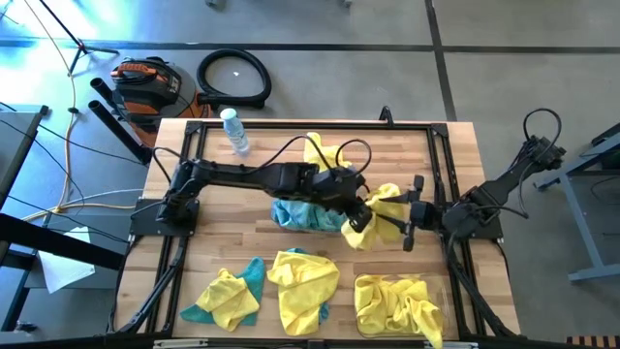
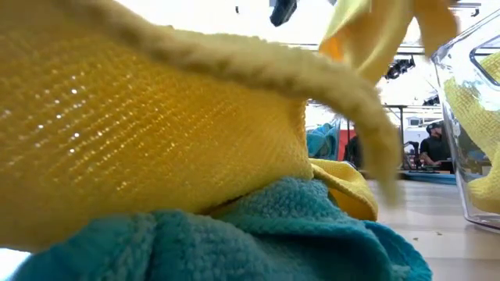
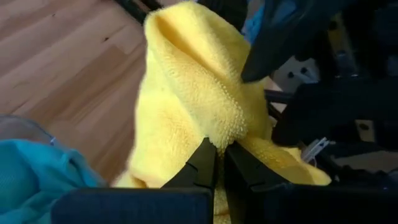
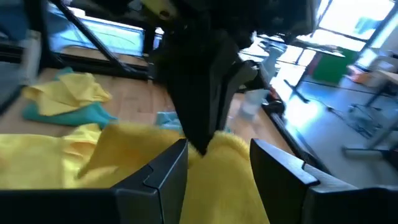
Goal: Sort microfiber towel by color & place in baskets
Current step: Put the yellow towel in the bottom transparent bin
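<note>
My left gripper (image 1: 360, 211) reaches across the middle of the table and is shut on a yellow microfiber towel (image 1: 376, 221). My right gripper (image 1: 403, 213) faces it from the table's right. Its fingers are open on either side of that towel's other end (image 4: 217, 165). A teal towel (image 1: 302, 215) lies in a clear basket (image 3: 25, 127) just left of the held one. The second basket (image 1: 441, 291) stands at the front right with yellow towels (image 1: 397, 305) in it. More towels lie loose: yellow on teal (image 1: 228, 296), yellow over teal (image 1: 305, 283), and yellow at the far middle (image 1: 325, 153). My left gripper pinches a bunched fold of the yellow towel (image 3: 219, 134) between its two fingers (image 3: 202, 165). They come from the table's left, slanting down. The towel is lifted clear of the table and bulges out beyond the fingertips. My right gripper has yellow cloth between its open fingers (image 4: 171, 168); I cannot tell whether they touch it.
A clear plastic bottle (image 1: 233, 132) stands at the far left of the table. A black frame (image 1: 436, 165) runs around the wooden top. In the low view a yellow and a teal towel (image 2: 234, 234) fill the near ground, and the clear basket wall (image 2: 469, 117) stands at the right.
</note>
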`<control>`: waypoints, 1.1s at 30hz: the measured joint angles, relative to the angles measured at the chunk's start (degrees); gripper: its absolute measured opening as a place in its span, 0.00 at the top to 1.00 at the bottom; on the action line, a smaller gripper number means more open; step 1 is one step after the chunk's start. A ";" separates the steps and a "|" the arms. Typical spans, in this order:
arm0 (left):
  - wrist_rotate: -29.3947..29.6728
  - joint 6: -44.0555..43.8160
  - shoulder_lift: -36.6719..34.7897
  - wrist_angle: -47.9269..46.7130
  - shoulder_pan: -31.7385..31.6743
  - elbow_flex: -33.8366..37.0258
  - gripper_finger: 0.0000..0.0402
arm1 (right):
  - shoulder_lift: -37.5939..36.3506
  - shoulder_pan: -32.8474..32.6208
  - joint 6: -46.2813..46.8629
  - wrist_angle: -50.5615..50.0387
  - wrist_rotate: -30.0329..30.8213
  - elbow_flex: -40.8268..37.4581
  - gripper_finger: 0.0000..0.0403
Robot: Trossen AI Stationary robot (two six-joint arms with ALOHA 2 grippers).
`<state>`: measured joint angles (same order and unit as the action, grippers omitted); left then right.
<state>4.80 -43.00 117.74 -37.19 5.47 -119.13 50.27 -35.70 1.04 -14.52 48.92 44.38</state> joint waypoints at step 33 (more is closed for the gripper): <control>-1.31 -0.83 0.85 4.54 -1.70 0.92 1.00 | 10.02 9.59 -0.83 -2.19 -7.29 1.97 0.58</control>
<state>3.49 -43.83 118.60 -32.65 3.77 -118.21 60.29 -26.11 0.21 -16.70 41.63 46.35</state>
